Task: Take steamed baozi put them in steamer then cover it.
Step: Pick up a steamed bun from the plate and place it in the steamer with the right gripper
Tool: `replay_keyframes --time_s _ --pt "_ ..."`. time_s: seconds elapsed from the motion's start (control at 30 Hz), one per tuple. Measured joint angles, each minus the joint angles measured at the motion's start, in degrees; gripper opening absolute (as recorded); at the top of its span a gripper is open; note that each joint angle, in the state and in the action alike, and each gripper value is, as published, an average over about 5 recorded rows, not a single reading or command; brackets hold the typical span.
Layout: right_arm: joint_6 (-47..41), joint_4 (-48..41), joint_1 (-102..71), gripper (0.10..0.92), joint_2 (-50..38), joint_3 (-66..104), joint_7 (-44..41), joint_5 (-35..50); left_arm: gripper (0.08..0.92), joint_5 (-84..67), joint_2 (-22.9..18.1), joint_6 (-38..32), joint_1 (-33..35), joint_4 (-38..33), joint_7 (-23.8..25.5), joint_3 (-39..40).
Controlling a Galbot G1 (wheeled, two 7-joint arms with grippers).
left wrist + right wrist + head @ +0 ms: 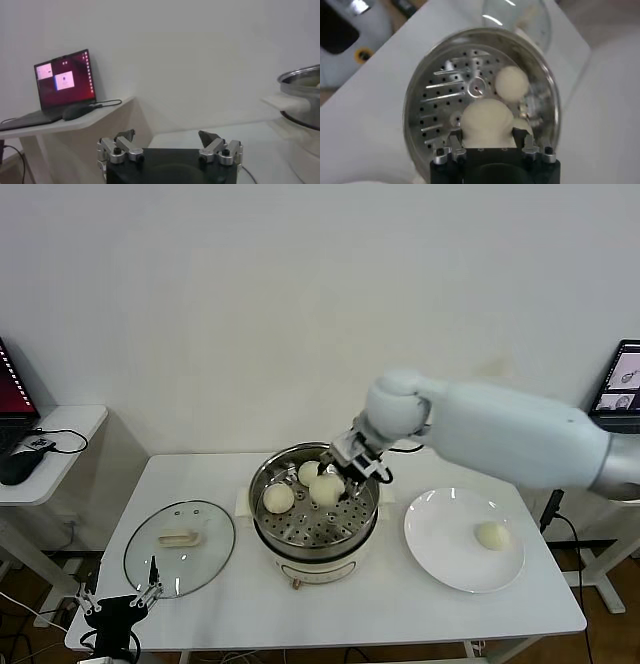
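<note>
Baozi: four counted. Three in steamer [315, 529]: two on tray [279, 498] [309, 473], third [326, 489] pinched by right gripper [345, 477]. Fourth [492, 535] on plate [440, 554]. One lid [180, 546] beside steamer. Left gripper [120, 599] parked low, fingers spread.

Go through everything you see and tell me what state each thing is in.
Steamer: uncovered, three baozi inside.
Lid: flat on table, left of steamer.
Plate: one baozi left.
Right pincer: in steamer, around a baozi.
Left pincer: open, parked low.
Laptop: on.
</note>
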Motion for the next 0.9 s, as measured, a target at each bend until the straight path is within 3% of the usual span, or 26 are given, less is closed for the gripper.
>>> replay_keyframes --time_s 0.67,0.9 --pt "12.0 -2.0 -2.5 0.646 5.2 -4.4 1.7 -8.8 0.823 -0.1 -0.2 -0.8 -0.3 1.4 -0.3 0.4" --pt "13.0 -1.7 -2.2 0.759 5.0 -4.4 2.4 -9.0 0.823 -0.1 -0.2 -1.0 -0.3 1.6 -0.3 0.3"
